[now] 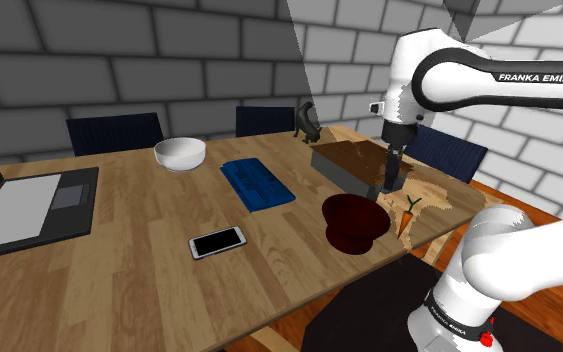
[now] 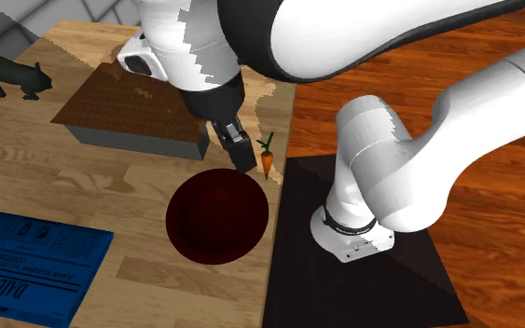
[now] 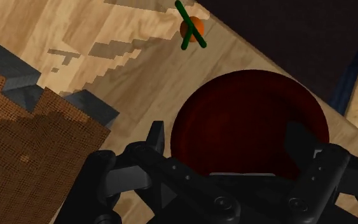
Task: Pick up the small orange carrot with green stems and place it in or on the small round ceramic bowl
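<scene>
A small orange carrot (image 1: 408,215) (image 2: 267,163) (image 3: 192,27) with green stems lies on the wooden table close to its edge by the stand. Beside it sits a dark red round bowl (image 1: 353,220) (image 2: 216,216) (image 3: 254,108). A white round bowl (image 1: 180,153) stands far off at the back of the table. My black gripper (image 1: 393,180) (image 2: 243,160) (image 3: 226,137) hangs open and empty over the near rim of the red bowl, between it and a brown box. The carrot lies a short way beyond the fingertips, untouched.
A brown-topped grey box (image 1: 349,160) (image 2: 139,112) (image 3: 31,146) stands just beside the gripper. A blue newspaper (image 1: 256,184), a phone (image 1: 217,241) and a laptop (image 1: 29,205) lie further along the table. A black cat figure (image 1: 309,122) stands behind the box.
</scene>
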Available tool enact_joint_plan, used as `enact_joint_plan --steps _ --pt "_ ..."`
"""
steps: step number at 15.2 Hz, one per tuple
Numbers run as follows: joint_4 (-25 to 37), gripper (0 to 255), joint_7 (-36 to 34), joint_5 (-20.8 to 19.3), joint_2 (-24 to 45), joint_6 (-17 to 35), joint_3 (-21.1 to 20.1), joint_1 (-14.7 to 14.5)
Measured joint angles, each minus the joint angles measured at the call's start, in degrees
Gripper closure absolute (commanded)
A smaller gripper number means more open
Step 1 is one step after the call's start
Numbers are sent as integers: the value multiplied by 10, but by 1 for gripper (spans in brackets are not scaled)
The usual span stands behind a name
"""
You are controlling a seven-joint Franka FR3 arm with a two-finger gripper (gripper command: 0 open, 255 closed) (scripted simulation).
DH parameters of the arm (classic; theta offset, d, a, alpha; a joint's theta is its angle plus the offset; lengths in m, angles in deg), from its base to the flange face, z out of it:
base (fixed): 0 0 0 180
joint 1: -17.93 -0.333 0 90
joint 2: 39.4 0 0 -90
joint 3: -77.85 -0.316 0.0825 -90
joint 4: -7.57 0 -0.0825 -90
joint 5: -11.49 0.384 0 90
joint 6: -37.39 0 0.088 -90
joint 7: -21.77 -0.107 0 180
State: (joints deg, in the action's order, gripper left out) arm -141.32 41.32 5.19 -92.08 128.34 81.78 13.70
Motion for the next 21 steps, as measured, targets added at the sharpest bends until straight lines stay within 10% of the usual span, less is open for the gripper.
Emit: enact_joint_plan --steps 7,20,21 --pt "-118 0 142 -94 -79 -3 34 -20" --pt "-186 0 155 -123 -100 44 56 -8" --pt "-186 255 155 -123 -100 44 56 -8"
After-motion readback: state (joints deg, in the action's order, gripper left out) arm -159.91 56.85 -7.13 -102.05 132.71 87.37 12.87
